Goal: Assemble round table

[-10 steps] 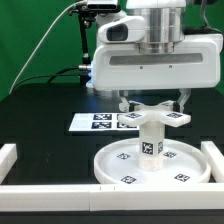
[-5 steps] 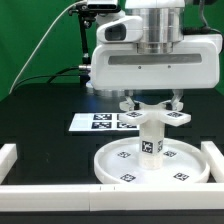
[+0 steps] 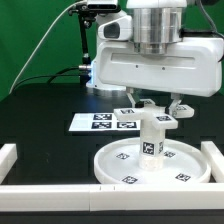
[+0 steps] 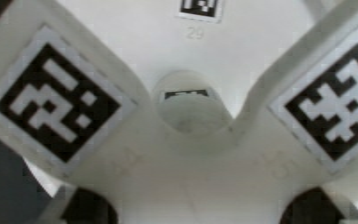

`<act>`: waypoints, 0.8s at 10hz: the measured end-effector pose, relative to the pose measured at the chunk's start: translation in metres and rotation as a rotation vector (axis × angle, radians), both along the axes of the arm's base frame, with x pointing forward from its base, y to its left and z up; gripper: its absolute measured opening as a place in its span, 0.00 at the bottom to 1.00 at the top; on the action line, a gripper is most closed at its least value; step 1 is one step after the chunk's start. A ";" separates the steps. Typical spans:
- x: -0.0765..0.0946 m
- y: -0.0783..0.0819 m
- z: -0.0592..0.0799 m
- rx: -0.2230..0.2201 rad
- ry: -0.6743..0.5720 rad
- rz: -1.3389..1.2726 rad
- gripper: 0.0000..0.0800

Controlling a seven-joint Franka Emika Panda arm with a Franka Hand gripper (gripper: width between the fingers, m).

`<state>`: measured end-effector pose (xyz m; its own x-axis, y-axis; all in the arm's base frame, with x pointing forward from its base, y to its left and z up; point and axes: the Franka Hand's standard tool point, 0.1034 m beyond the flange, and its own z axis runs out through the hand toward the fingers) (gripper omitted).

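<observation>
Nearest the front edge of the black desk (image 3: 40, 110) runs a white border rail (image 3: 60, 193), with another rail piece at the exterior view's left (image 3: 8, 156). Just behind the front rail lies the round tabletop (image 3: 120, 168), a white rimmed disc with tags on its face. From its middle rises the short round leg (image 3: 150, 140), upright and tagged. On top of the leg sits the cross-shaped base (image 3: 152, 114), its tagged arms spread out. The end effector (image 3: 155, 106) is clenched on that base, one finger on each side; the wrist view shows two tagged arms (image 4: 60, 95) close up. Farther back, the marker board (image 3: 100, 121) lies flat on the desk. Behind it hangs a green backdrop (image 3: 30, 40).
</observation>
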<state>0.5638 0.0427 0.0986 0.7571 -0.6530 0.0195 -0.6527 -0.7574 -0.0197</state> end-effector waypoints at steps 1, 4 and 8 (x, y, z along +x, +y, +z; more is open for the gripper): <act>0.000 0.000 0.000 0.000 -0.008 -0.167 0.55; -0.003 -0.001 0.001 0.023 -0.050 -0.441 0.55; -0.001 -0.002 0.000 0.067 -0.033 -0.776 0.55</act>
<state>0.5624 0.0402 0.0984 0.0828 -0.9963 -0.0243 -0.9936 -0.0807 -0.0785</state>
